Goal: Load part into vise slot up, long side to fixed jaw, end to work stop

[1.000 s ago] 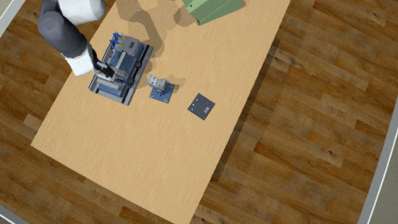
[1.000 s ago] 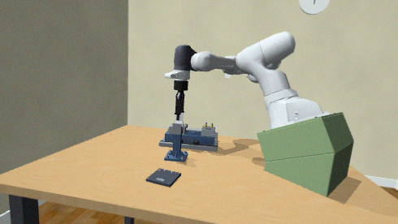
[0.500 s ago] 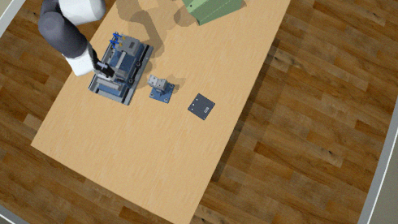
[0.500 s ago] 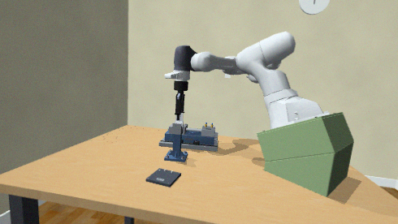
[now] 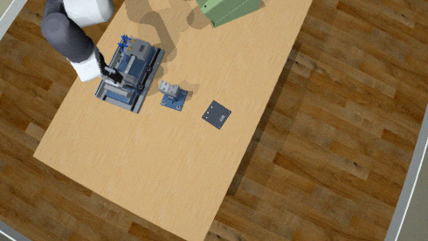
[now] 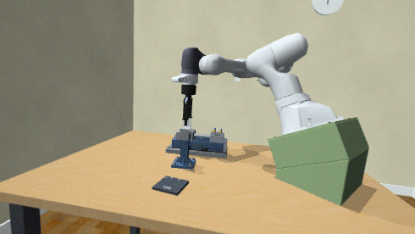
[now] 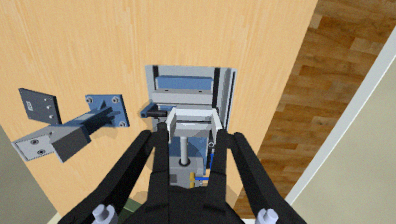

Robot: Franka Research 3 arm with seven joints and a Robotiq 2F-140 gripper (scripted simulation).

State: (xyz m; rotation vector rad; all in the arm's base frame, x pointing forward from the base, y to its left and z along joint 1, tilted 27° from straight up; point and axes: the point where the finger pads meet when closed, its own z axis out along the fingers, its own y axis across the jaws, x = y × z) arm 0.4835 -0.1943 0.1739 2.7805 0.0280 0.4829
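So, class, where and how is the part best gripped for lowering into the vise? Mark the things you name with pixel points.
Probably by its two short ends, from above. The part [image 7: 194, 114] lies lengthwise between the gripper's [image 5: 120, 80] [image 6: 187, 124] [image 7: 194, 121] fingers, leaving its long sides free towards the vise [image 5: 158, 58] [image 6: 196, 153] [image 7: 184, 83] jaws. One finger may crowd the work stop, so finish with a push.

Claw [image 5: 119, 80] above the blue-and-grey vise [image 5: 161, 51].

2 plain walls [image 6: 262, 25] [image 6: 63, 64] meet behind a pale wooden table [image 5: 144, 161] [image 6: 106, 182] [image 7: 90, 30]; brown plank flooring [image 5: 332, 131] [image 7: 280, 90] lies below.
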